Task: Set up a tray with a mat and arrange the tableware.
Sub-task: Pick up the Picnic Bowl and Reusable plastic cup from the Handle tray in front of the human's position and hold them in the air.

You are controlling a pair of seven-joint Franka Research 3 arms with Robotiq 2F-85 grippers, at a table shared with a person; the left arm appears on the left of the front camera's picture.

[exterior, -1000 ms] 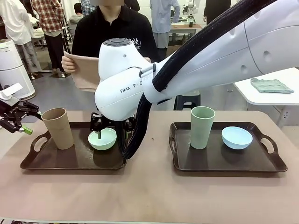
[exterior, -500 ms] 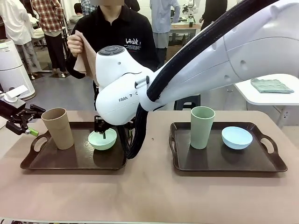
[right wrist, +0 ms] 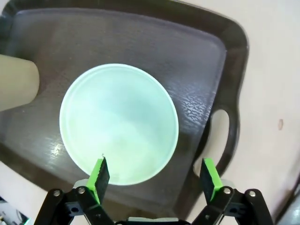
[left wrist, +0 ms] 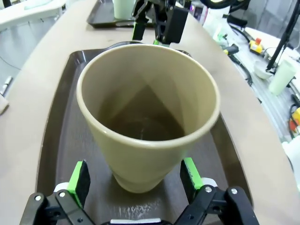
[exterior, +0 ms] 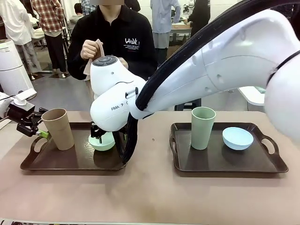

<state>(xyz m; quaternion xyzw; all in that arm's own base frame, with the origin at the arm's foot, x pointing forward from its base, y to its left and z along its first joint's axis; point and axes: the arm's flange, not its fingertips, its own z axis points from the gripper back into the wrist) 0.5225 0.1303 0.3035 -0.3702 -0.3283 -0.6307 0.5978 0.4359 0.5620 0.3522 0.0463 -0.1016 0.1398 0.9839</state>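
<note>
On the left tray [exterior: 56, 161] stand a tan cup [exterior: 58, 128] and a mint green bowl [exterior: 104, 142]. My left gripper [exterior: 40, 131] is open at the cup's left side; in the left wrist view the tan cup [left wrist: 147, 112] sits between its spread fingers [left wrist: 80, 176]. My right arm reaches across, and its open gripper [exterior: 98, 135] hangs over the bowl. The right wrist view looks down on the mint bowl [right wrist: 119, 123], with that gripper [right wrist: 154, 173] straddling the near rim. The right tray [exterior: 225, 161] carries a pale green cup [exterior: 203, 127] and a light blue bowl [exterior: 237, 138]. A person holds a tan mat [exterior: 87, 67], bunched up at chest height.
The right arm's bulky white body [exterior: 201, 65] spans the middle of the table above both trays. The left tray's handle [right wrist: 218, 140] lies just right of the mint bowl. Bare table [exterior: 154, 197] runs along the front edge.
My right arm has moved lower over the mint bowl. My left gripper has moved right, up to the tan cup. The person has gathered the mat up toward the chest.
</note>
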